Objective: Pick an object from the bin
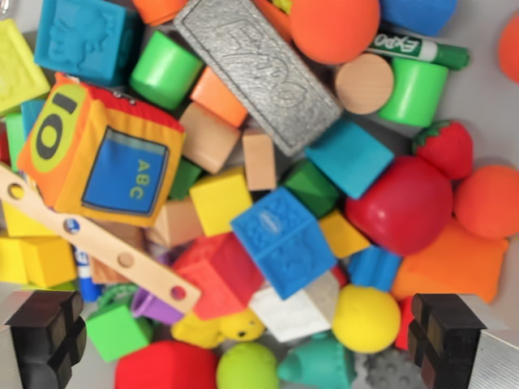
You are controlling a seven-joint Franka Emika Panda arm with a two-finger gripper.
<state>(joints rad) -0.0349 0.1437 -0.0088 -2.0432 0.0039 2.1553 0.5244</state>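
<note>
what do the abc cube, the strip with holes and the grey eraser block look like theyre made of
ABC cube: looks like soft fabric, matte, with stitched edges and a sewn-on blue pocket.
Strip with holes: seemingly wood, pale with a smooth, unpainted finish.
Grey eraser block: probably foam or felt, with a grainy, speckled surface and embossed lettering.

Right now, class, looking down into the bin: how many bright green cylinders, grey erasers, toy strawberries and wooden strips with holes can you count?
Bright green cylinders: 2
Grey eraser: 1
Toy strawberry: 1
Wooden strip with holes: 1
Total: 5
</note>
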